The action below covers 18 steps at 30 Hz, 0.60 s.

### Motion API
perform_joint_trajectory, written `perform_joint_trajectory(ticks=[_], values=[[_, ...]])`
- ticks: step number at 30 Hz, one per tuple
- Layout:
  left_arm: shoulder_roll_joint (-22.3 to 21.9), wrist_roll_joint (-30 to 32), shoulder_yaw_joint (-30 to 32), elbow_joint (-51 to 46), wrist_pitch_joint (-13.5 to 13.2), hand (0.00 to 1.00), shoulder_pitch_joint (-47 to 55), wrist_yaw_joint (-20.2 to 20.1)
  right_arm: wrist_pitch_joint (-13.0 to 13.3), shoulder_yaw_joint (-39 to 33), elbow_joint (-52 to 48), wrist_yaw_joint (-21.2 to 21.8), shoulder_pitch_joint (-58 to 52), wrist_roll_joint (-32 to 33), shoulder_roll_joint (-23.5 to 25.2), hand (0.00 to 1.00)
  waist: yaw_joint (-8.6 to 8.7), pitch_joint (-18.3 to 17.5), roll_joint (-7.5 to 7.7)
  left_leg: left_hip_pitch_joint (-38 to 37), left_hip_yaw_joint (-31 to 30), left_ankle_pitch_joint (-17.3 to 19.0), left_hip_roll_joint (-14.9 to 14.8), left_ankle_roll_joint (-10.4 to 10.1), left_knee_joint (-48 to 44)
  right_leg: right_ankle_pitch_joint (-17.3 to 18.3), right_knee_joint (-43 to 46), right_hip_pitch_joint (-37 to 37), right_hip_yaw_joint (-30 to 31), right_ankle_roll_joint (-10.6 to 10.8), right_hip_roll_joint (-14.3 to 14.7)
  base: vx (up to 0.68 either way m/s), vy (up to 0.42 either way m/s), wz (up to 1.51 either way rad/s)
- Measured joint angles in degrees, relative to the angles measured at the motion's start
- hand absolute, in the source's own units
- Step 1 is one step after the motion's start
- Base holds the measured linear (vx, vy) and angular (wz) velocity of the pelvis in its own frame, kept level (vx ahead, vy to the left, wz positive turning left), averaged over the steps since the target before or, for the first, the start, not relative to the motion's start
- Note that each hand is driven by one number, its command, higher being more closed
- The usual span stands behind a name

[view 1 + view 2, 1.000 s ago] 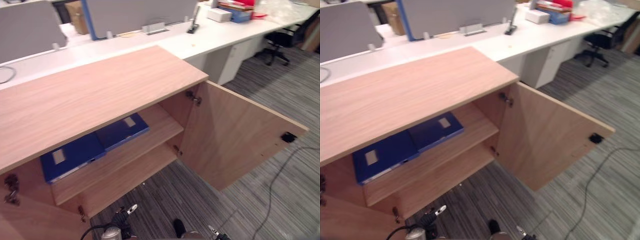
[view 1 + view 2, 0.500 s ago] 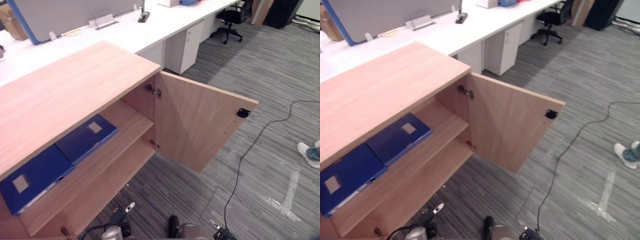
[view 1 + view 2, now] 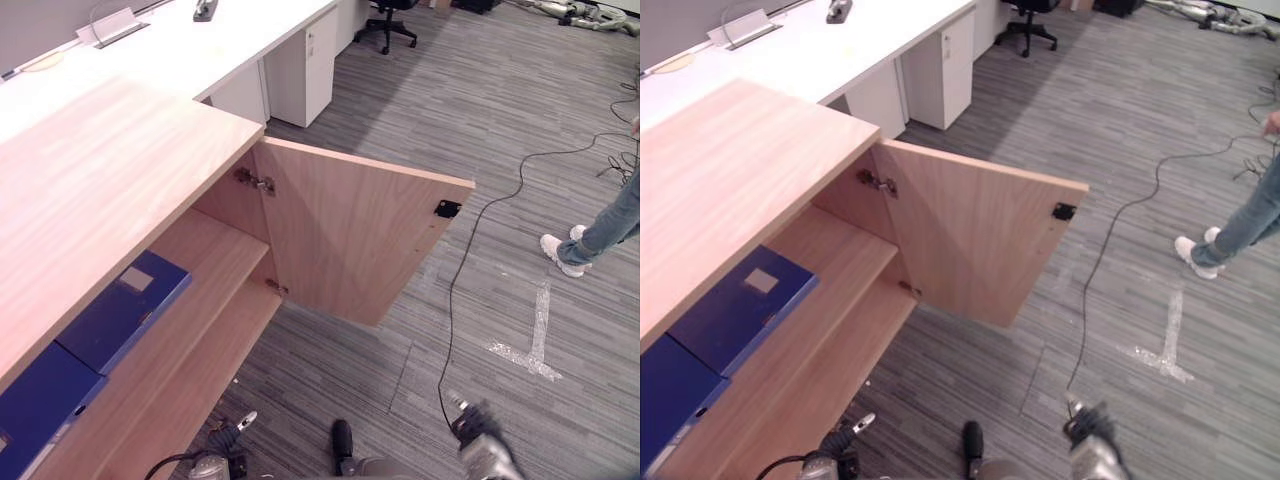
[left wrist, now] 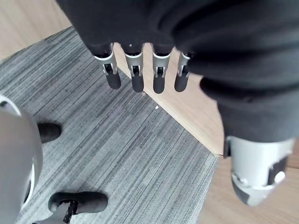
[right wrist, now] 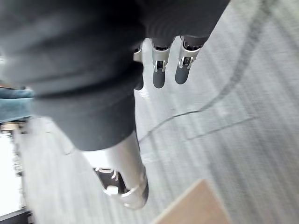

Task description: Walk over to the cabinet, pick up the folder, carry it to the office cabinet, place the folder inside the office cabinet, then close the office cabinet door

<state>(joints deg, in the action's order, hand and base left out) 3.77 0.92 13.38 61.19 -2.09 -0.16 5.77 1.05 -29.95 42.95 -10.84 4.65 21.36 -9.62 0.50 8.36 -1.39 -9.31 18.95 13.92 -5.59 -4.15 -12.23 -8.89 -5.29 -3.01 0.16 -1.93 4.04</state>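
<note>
Left hand (image 4: 159, 42) and right hand (image 5: 117, 56) hang loose-fingered, empty; open door (image 3: 350, 240) juts out, person (image 3: 610, 225) beyond.

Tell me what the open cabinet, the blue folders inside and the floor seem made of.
Cabinet: likely wood-look laminate board, matte; even pale grain on top, door and shelves.
Folders: probably plastic-covered card, smooth dark blue with pale labels.
Floor: seems carpet, grey with fine streaks, no shine.
</note>
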Motion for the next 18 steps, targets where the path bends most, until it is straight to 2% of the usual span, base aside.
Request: perform_joint_trajectory(ticks=[4, 6, 8, 13, 18], values=[[1.39, 0.86, -2.04, -1.22, -0.3, 0.0, 0.96, -0.45, 1.82, 0.8, -2.32, -0.59, 7.04, 0.02, -9.76, 0.0, 0.23, 0.54, -1.02, -0.09, -1.08, 0.06, 1.06, 0.09, 0.59, -0.59, -0.01, -0.27, 0.13, 0.83, -0.86, -0.05, 0.03, -0.02], [1.84, 0.88, -3.43, -1.13, -0.38, 0.0, 1.73, -0.87, 3.06, 4.64, -1.02, -0.49, 12.49, 0.35, -15.43, 0.0, 0.25, 0.55, -1.97, 0.15, -2.36, 0.12, 1.59, 0.2, 1.68, -1.04, -0.02, -1.06, 0.1, 1.4, -1.29, -0.08, 0.014, 0.03], [2.01, 0.84, -5.13, -1.1, -0.42, 0.0, 2.25, -1.24, 3.29, 8.75, 1.45, -0.15, 17.78, 1.33, -19.05, 0.0, 0.1, 0.89, -2.73, 0.2, -3.89, 0.38, 1.81, 0.62, 2.28, -1.34, -0.02, -1.3, 0.01, 1.71, -1.48, -0.1, 0.011, 0.08], [1.85, 0.37, -8.5, -1.12, -0.83, 0.0, 3.44, -1.35, 3.49, 18.93, 10.35, 2.35, 32.27, 3.83, -24.01, 0.0, -1.13, 1.72, -4.03, 1.86, -4.14, 0.87, 2.4, 1.42, 3.06, -2.92, 0.0, -3.71, -0.01, 2.01, -2.09, -0.11, 0.017, 0.02], [0.88, -4.69, -10.55, -1.29, -1.94, 0.0, 4.04, -1.75, 2.81, 26.45, 20.36, 4.5, 48.87, 5.82, -29.02, 0.0, -3.24, 3.95, -6.71, 5.51, -6.35, 0.29, 4.23, 2.81, 2.98, -4.35, 0.03, -6.86, -0.88, 2.47, -4.12, -0.13, 0.007, 0.14]])
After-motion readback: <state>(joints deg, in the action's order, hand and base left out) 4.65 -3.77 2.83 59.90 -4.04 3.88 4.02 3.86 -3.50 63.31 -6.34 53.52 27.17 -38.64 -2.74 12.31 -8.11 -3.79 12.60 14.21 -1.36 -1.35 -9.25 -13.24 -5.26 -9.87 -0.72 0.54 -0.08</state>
